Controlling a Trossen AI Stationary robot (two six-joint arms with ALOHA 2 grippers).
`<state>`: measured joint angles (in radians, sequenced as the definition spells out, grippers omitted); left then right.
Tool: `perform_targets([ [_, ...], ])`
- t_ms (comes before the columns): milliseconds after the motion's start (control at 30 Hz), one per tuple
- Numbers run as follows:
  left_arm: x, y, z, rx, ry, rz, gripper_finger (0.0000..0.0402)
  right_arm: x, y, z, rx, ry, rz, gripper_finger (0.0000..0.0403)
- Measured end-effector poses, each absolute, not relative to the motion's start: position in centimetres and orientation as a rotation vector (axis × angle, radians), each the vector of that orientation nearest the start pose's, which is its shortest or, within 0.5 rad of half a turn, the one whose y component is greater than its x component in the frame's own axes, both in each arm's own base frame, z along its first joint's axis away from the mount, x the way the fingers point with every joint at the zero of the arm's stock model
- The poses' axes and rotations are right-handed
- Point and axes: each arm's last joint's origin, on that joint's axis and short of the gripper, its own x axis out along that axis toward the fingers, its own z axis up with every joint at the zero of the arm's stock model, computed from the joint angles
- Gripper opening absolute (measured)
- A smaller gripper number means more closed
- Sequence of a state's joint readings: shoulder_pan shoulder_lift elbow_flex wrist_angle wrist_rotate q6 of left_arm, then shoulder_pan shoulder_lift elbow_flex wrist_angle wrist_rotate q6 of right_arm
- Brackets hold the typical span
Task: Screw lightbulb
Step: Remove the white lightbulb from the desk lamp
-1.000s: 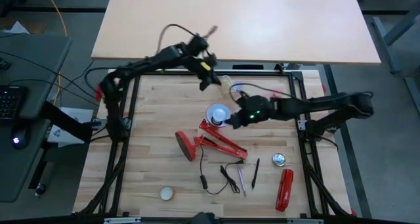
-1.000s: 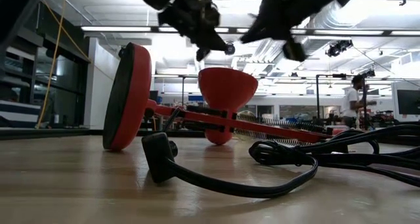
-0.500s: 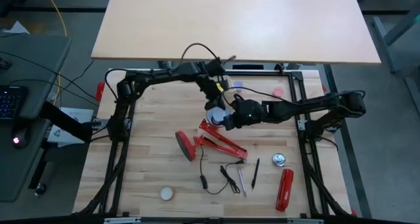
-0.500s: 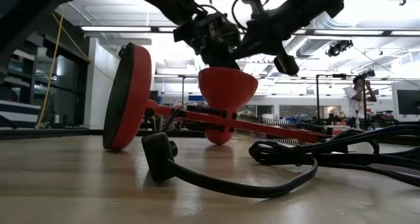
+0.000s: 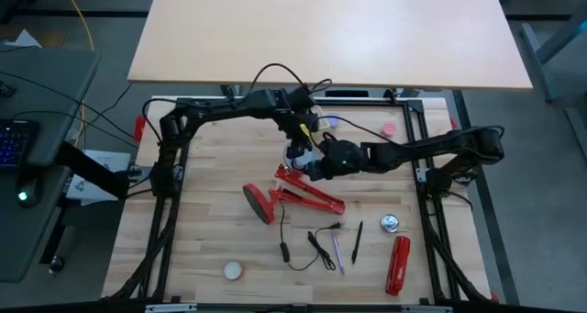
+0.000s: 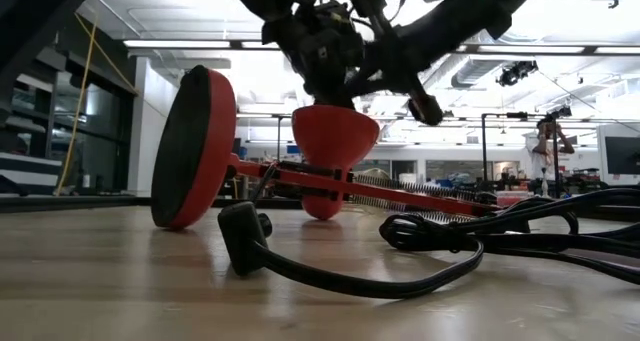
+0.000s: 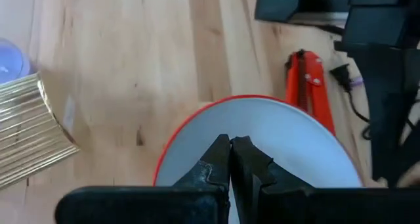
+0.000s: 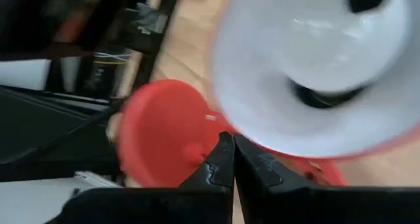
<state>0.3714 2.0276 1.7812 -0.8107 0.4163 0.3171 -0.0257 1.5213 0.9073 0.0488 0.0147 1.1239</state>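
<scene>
Lamp shade [image 7: 275, 138] fills the lower middle of the left wrist view: white inside, red at the rim, mouth turned up toward the camera. The red lamp [image 5: 307, 194] lies tipped over on the wooden counter [image 5: 211, 194], with its round base [image 6: 190, 146] standing on edge and its hinged arm running across to the shade.

The left end effector [image 7: 231, 142] hangs directly over the shade's mouth, its fingers clenched tip to tip with nothing visible between them. The right end effector [image 8: 231, 145] comes in from the other side of the lamp, up at the shade's rim and well above the lamp's arm. It is clenched too, and I cannot tell whether it touches the red metal.

In the right wrist view a brighter, rounded white shape sits inside the shade above a dark ring. This looks like the lightbulb [image 8: 315, 33], down in the shade, though its screw base is hidden and I cannot be sure.

A black cord [image 6: 330, 271] with its plug lies on the counter in front of the lamp. Beyond the cord, away from the lamp's base, lie a red cylinder [image 5: 398, 262] and a small metal disc [image 5: 391, 224]. A gold ribbed object [image 7: 29, 132] rests near the shade.
</scene>
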Motion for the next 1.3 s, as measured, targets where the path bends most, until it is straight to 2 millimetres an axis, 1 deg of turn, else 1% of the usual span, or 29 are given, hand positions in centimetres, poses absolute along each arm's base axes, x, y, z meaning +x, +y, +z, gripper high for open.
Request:
perform_targets([
  [67, 40.8, 14.7, 26.2, -0.099, 0.928, -0.190, 0.0000, 32.3, -1.0, 22.6, 1.094, 0.467, -0.348, 0.0000],
  [200, 40.4, 15.7, 26.6, -0.074, 0.931, -0.124, 0.0000, 32.2, -1.6, 22.5, 1.096, 0.466, -0.368, 0.0000],
  [300, 40.1, 16.6, 26.4, -0.070, 0.946, -0.090, 0.0000, 32.2, -2.0, 22.5, 1.100, 0.459, -0.379, 0.0000],
  [367, 39.9, 17.0, 26.1, -0.026, 0.972, -0.042, 0.0000, 32.2, -2.3, 22.5, 1.113, 0.458, -0.381, 0.0000],
  [467, 39.6, 17.3, 25.4, -0.017, 1.010, -0.029, 0.0000, 32.2, -2.5, 22.5, 1.119, 0.456, -0.384, 0.0000],
  [533, 39.6, 17.3, 25.3, -0.020, 1.017, -0.031, 0.0000, 32.2, -2.6, 22.5, 1.133, 0.457, -0.391, 0.0000],
  [633, 39.5, 17.1, 25.3, -0.018, 1.030, -0.046, 0.0000, 32.4, -2.7, 22.0, 1.140, 0.462, -0.407, 0.0000],
  [733, 39.5, 16.3, 25.2, -0.022, 1.048, -0.100, 0.0000, 32.7, -2.7, 21.0, 1.161, 0.496, -0.420, 0.0000],
  [800, 39.5, 15.7, 25.4, -0.047, 1.052, -0.130, 0.0000, 32.8, -2.7, 21.1, 1.161, 0.485, -0.412, 0.0000],
  [967, 39.8, 14.8, 25.6, -0.029, 1.038, -0.153, 0.0000, 32.8, -2.8, 21.4, 1.145, 0.463, -0.398, 0.0000],
  [1033, 39.8, 14.7, 25.6, -0.026, 1.040, -0.153, 0.0000, 32.8, -2.8, 21.5, 1.143, 0.456, -0.400, 0.0000],
  [1167, 39.8, 14.5, 25.3, 0.040, 1.086, -0.122, 0.0000, 32.8, -2.8, 21.4, 1.159, 0.461, -0.410, 0.0000],
  [1300, 40.0, 14.6, 25.4, 0.060, 1.068, -0.111, 0.0000, 32.8, -2.5, 21.2, 1.169, 0.475, -0.414, 0.0000],
])
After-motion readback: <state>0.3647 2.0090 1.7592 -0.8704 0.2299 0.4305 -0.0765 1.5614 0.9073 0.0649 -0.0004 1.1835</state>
